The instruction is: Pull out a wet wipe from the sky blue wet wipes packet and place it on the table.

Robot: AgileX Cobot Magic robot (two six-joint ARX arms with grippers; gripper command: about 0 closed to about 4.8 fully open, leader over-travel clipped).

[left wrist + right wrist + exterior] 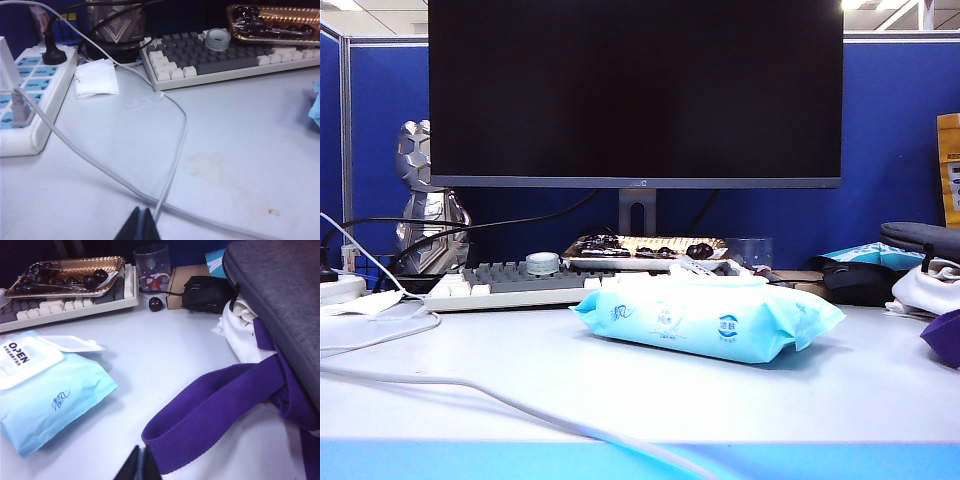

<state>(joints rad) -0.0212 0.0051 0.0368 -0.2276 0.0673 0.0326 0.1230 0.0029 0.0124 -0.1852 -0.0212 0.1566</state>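
The sky blue wet wipes packet lies flat in the middle of the table, with its whitish top flap marked OPEN. In the right wrist view the packet lies off to one side of my right gripper, whose black jaws are shut and empty well above the table, close to a purple strap. My left gripper is shut too, empty, hovering over crossed white cables; only a corner of the packet shows in its view. No wet wipe is in view. Neither gripper appears in the exterior view.
White cables cross the table on the left beside a power strip. A keyboard, a gold tray and a monitor stand behind the packet. A grey bag with a purple strap, a mouse and a glass cup are on the right.
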